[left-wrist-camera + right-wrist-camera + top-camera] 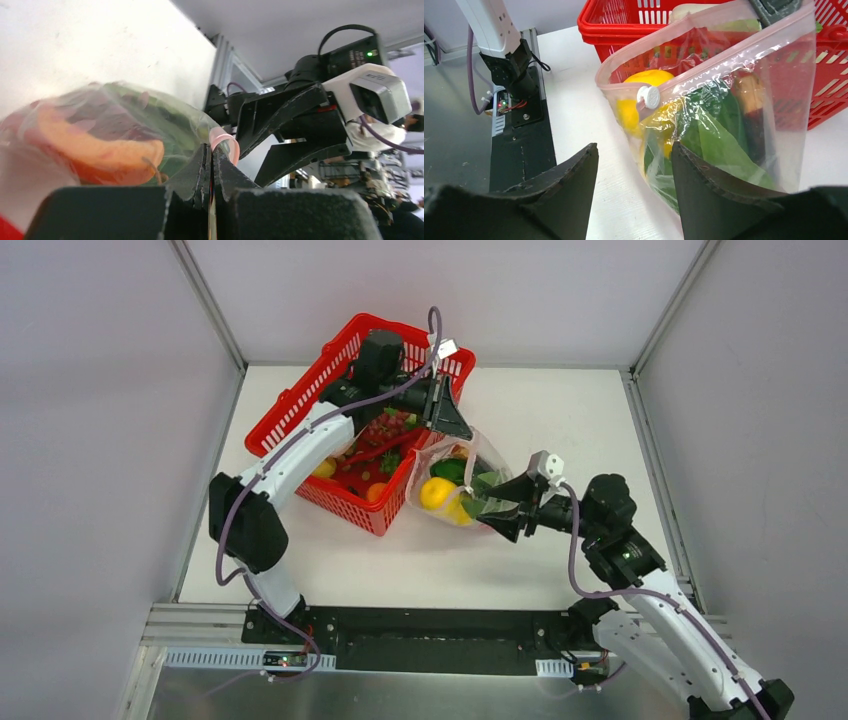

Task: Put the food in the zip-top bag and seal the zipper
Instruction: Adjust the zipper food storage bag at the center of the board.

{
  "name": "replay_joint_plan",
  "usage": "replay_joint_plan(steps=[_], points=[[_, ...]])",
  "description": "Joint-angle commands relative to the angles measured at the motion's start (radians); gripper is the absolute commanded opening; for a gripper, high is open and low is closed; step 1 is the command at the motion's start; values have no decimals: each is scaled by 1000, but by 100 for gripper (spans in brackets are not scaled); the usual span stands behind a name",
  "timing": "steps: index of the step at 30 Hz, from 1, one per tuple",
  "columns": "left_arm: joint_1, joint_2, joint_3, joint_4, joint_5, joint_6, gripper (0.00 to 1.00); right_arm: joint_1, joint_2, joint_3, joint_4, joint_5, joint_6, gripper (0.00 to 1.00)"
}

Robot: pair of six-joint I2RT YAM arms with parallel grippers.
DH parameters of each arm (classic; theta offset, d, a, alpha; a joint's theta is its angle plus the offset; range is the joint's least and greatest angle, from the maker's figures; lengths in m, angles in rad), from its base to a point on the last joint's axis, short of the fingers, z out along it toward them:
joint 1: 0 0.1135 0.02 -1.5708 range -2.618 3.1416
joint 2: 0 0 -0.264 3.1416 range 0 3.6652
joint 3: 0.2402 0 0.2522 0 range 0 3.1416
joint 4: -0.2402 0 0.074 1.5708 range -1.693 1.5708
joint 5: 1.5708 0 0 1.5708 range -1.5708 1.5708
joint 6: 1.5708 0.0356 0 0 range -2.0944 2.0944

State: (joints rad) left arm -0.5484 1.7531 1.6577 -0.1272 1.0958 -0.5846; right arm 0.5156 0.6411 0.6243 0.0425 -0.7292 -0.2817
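Observation:
The clear zip-top bag (455, 485) stands on the white table beside the red basket, holding a yellow lemon (436, 492), green leaves (719, 140) and an orange bun (95, 150). My left gripper (447, 422) is shut on the bag's pink zipper strip (222, 137) at its far top corner. The zipper (704, 75) runs across the bag's mouth with a white slider (648, 96) near its near end. My right gripper (634, 155) is open at the bag's near side, the bag's near edge between the jaws.
A red mesh basket (300, 405) with more toy food stands at the back left, touching the bag. The left arm (300, 455) reaches over it. Grey walls enclose the table; the black base rail (521, 145) lies at the near edge.

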Motion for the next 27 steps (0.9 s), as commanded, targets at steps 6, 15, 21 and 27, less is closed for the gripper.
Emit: replay_joint_plan(steps=[6,15,21,27], points=[[5,-152,-29,-277,-228,222,0,148,51,19,-3,350,-208,58],[1,-185,-27,-278,-310,180,0,311,87,50,42,478,-331,59],[-15,-188,-9,-255,-358,130,0,428,111,37,74,610,-410,63],[-35,-192,2,-261,-372,120,0,533,166,-17,264,804,-504,64]])
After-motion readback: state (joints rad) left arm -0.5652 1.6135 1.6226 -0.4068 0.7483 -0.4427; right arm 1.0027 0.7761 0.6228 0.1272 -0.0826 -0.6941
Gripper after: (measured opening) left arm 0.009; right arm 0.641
